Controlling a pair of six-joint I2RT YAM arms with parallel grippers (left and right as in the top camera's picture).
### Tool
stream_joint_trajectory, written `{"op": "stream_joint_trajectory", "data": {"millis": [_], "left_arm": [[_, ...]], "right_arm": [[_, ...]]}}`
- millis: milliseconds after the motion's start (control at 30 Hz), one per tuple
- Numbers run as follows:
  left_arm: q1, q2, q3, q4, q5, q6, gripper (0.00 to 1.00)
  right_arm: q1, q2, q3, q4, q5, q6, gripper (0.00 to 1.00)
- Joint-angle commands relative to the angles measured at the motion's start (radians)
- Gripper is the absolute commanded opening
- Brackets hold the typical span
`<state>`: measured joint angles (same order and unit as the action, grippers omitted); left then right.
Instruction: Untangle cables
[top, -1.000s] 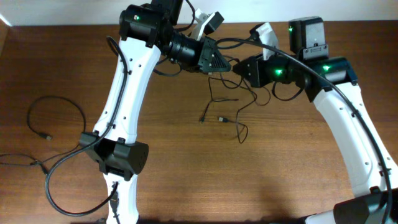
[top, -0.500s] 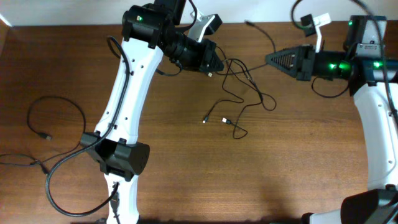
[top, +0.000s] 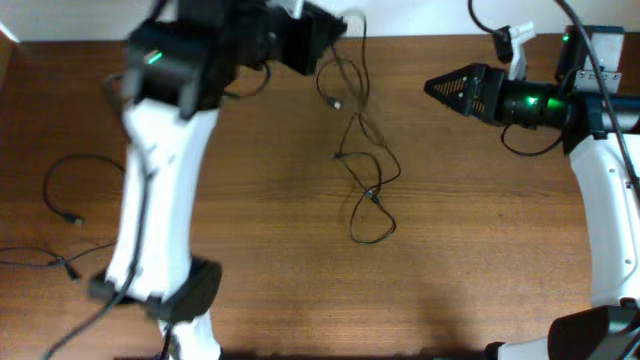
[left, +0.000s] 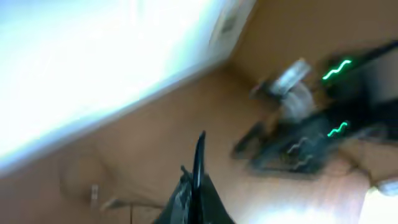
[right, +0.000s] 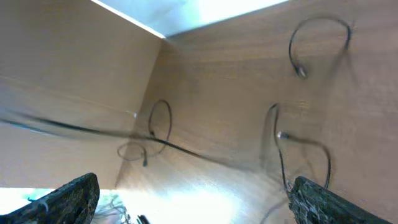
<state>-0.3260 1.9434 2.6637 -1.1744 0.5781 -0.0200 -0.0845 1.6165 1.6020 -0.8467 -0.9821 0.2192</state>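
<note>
Swung toward the far edge since half a second ago, the left gripper (top: 335, 28) has dragged the cables (top: 362, 165) with it, and the right gripper (top: 432, 87) has let go.

Left gripper is pinched fully closed on a strand of the cables, though motion blur hides the exact contact. From there the tangle trails down onto the middle of the tabletop (top: 480, 250) and ends in a small loop. Right gripper hovers well apart to the right, fingers spread wide and holding nothing. Two separate cable loops (top: 90, 165) lie near the left edge.
</note>
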Motion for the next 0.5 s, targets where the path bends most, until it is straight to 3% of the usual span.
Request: {"op": "stream_joint_trajectory", "data": {"millis": [0,133,267,400,467], "left_arm": [[0.005,-0.153,0.038,0.139,0.062,-0.048,0.0],[0.005,-0.22,0.038,0.262,-0.02,-0.05,0.0],[0.01,-0.243,0.038,0.344,-0.279,-0.1,0.0],[0.098,-0.282,0.038,0.351,-0.429,-0.099,0.0],[0.155,-0.291,0.038,0.285,-0.472,-0.1,0.0]], "right_arm": [[0.029,-0.022,0.013,-0.022,0.062,-0.032,0.99],[0.066,-0.021,0.013,-0.031,0.098,-0.051,0.99],[0.072,-0.02,0.012,-0.064,0.174,-0.051,0.99],[0.108,0.014,0.011,-0.113,0.197,-0.053,0.99],[0.143,0.027,0.011,-0.114,0.233,-0.054,0.99]]}}
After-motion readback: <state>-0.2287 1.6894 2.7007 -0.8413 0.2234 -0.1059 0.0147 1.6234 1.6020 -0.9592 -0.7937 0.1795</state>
